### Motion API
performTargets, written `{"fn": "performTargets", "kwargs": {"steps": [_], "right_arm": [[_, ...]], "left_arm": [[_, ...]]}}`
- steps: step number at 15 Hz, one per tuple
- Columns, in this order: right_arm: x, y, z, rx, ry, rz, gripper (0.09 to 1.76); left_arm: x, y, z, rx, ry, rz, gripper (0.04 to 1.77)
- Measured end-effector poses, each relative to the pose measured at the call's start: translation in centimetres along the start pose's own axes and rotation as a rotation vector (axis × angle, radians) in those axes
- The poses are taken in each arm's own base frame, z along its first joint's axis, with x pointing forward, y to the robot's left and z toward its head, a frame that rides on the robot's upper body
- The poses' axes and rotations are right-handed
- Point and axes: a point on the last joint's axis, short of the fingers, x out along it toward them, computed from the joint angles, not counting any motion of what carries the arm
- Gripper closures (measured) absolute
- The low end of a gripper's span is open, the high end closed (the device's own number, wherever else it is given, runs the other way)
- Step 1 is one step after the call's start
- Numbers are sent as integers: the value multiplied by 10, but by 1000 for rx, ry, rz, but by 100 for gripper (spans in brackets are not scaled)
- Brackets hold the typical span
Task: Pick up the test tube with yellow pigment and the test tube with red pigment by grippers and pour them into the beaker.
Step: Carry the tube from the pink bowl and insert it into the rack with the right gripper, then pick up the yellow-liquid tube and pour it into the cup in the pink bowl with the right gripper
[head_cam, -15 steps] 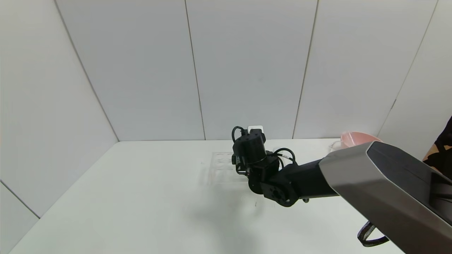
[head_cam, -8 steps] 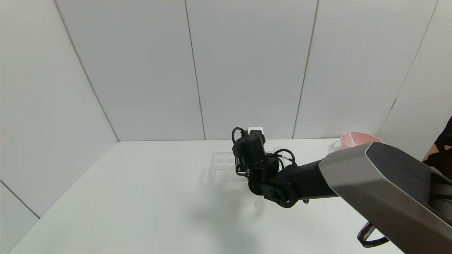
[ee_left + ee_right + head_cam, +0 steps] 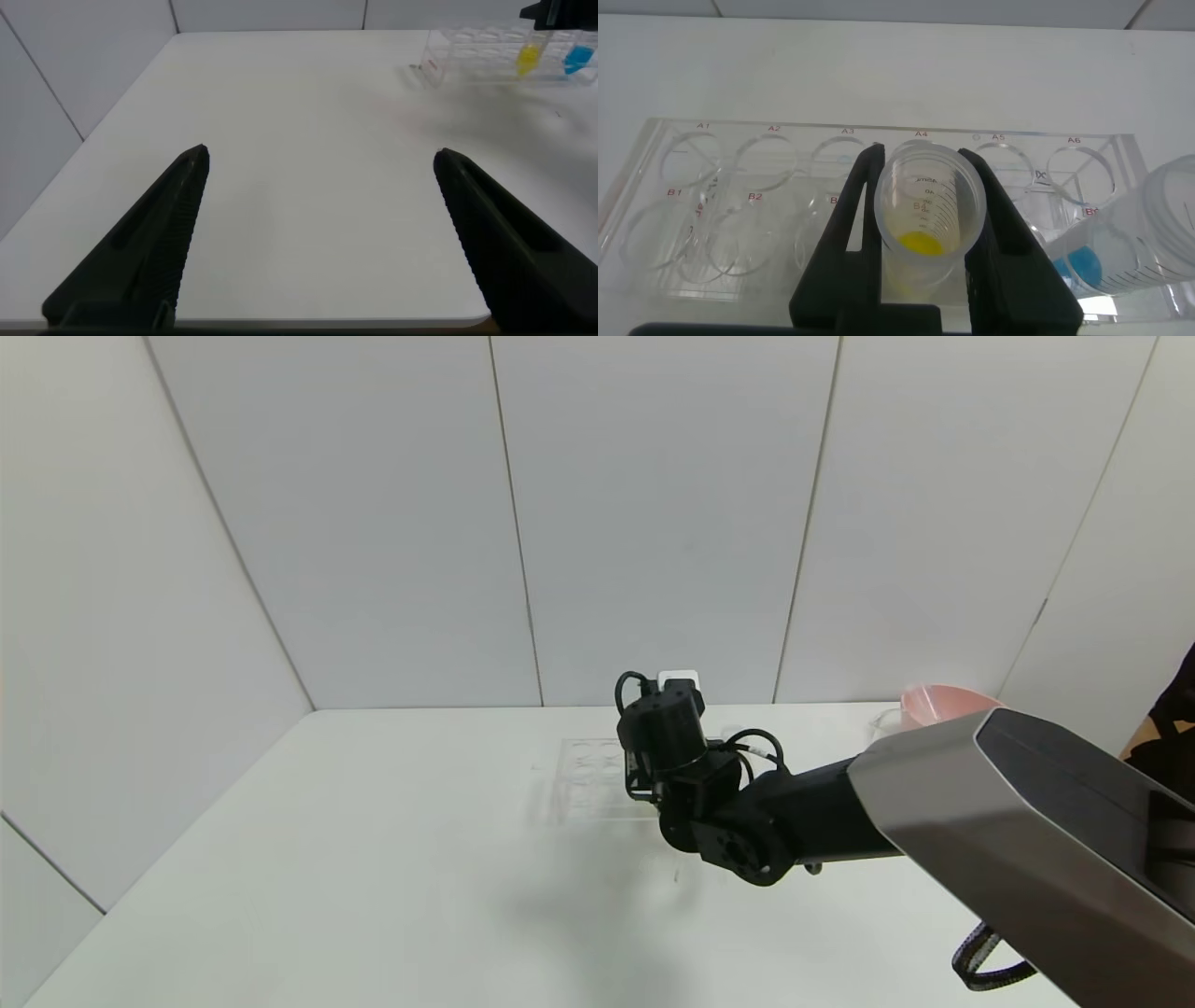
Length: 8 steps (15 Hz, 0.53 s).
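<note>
The test tube with yellow pigment (image 3: 924, 219) stands in a clear many-holed rack (image 3: 775, 149), in the hole marked B4. My right gripper (image 3: 926, 168) is shut on its upper part, one black finger on each side. In the head view the right wrist (image 3: 665, 728) hangs over the rack (image 3: 583, 779) and hides the tube. From the left wrist view the yellow tube (image 3: 528, 59) shows far off in the rack (image 3: 467, 51). My left gripper (image 3: 320, 163) stands open over bare table near the front edge. The test tube with red pigment and the beaker are out of view.
A like tube with blue liquid (image 3: 1083, 266) stands in the rack right beside the held one, its blue tip (image 3: 578, 59) also plain from the left wrist. A pink bowl (image 3: 938, 703) sits at the table's back right. Grey walls close in the back and sides.
The right gripper's fingers have closed on the yellow tube. The right wrist has stayed in place over the rack.
</note>
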Motion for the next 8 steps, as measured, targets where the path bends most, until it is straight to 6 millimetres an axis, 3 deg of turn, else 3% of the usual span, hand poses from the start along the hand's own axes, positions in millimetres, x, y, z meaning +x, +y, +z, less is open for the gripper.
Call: {"fn": "performTargets", "kwargs": {"steps": [8], "right_arm": [[-3,0,3,2,-5,1,129]], "left_arm": [[0,0,0,0,0,0,9]]}}
